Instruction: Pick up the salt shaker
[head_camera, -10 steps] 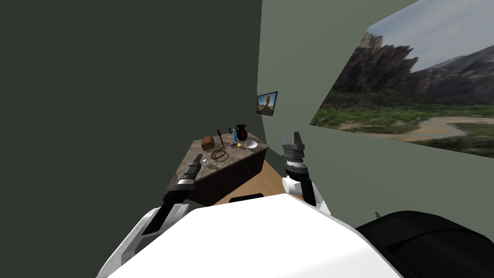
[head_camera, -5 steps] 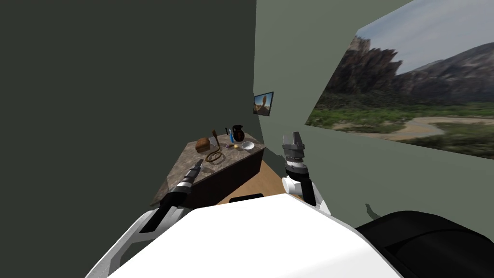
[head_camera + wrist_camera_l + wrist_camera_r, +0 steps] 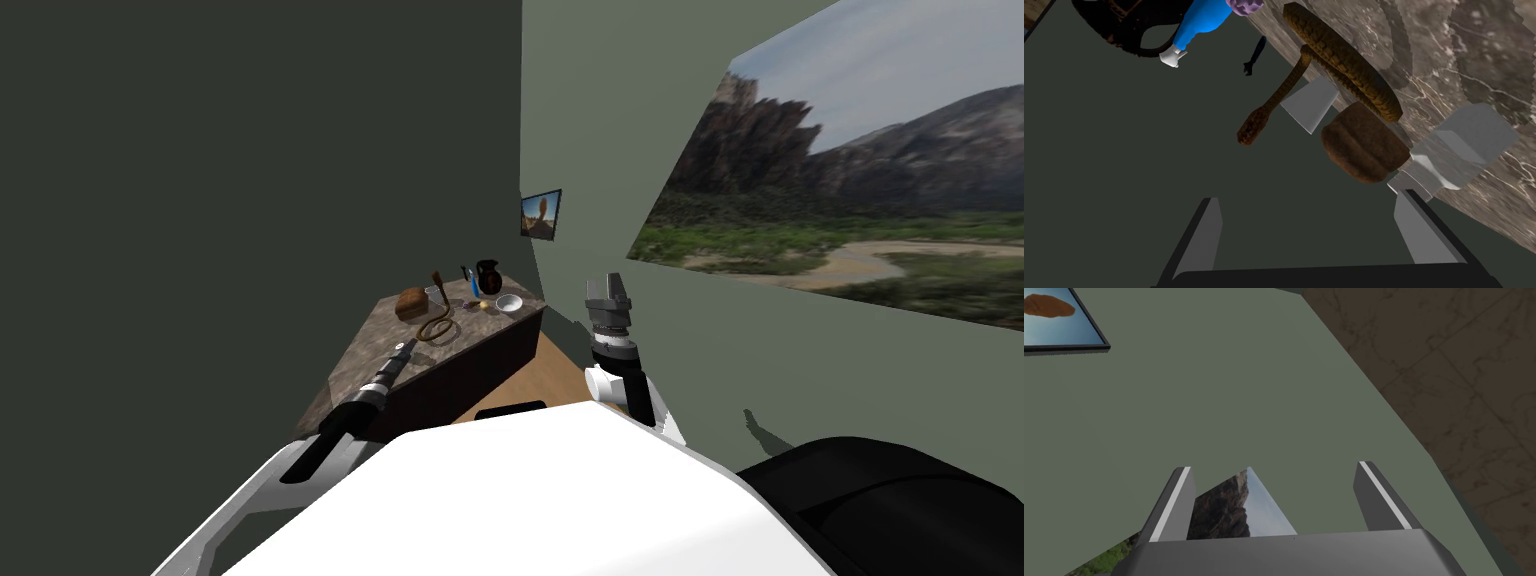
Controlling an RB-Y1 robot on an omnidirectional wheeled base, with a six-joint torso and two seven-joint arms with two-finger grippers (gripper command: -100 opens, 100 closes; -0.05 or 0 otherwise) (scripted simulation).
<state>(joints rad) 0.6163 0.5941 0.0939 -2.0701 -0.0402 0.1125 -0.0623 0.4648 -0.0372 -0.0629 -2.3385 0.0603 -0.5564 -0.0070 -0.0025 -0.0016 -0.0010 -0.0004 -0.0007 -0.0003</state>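
Observation:
A light grey faceted object (image 3: 1461, 142), seemingly the salt shaker, lies on the marble table top (image 3: 1474, 60), just beyond one fingertip of my left gripper (image 3: 1306, 197). The gripper is open with nothing between its fingers. In the head view my left gripper (image 3: 404, 349) reaches low over the near part of the table (image 3: 345, 370). A brown bread loaf (image 3: 1361, 150) sits right behind the grey object. My right gripper (image 3: 608, 290) is raised beside the table, away from it, and stands open (image 3: 1272, 467) and empty.
On the table are a coiled brown snake figure (image 3: 435, 325), the loaf (image 3: 410, 303), a dark jug (image 3: 487, 276), a blue bottle (image 3: 473, 284) and a white bowl (image 3: 509, 303). A pale grey wedge-shaped thing (image 3: 1309, 102) stands by the snake. Walls close in behind and beside the table.
My head view has swung a little, so the table sits further left. My left arm has stretched lower and further out over the table's near end. The right arm has kept still.

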